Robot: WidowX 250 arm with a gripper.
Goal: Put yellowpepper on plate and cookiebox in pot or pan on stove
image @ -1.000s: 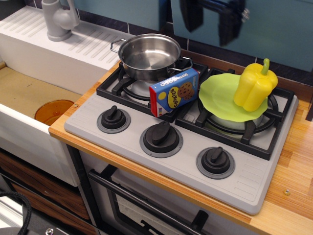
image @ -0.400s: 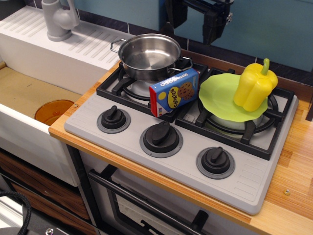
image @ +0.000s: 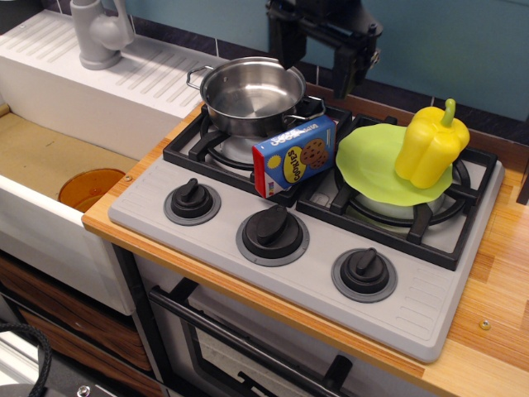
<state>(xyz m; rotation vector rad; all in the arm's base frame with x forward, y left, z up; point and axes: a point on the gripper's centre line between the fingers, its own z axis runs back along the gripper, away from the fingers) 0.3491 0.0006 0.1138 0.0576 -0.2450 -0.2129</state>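
Yellowpepper (image: 430,145): one, glossy bright yellow, lobed, short yellow-green stem up; it stands upright on the plate, toward the rim farthest from the pot.
Plate (image: 372,164): one, thin lime-green round with a wavy rim, lying on the grate of the stove's burner that the pot does not occupy.
Cookiebox (image: 294,155): one, blue carton with a red end, yellow lettering and a cookie picture; it sits tilted on the grates just in front of the pot, between pot and plate, not inside the pot.
Pot (image: 252,93): one, shiny steel, two loop handles, nothing inside, on the stove's other burner.
Stove (image: 248,194): one grey hob, two black grates, three round black knobs along its front edge.
Gripper (image: 319,56): one, black, hanging above the pot's back rim; its two fingers are spread apart with nothing between them.
Orange disc (image: 91,188): one, down in the sink beside the stove, well apart from the pot.
Tap (image: 99,31): one, grey, behind the sink.
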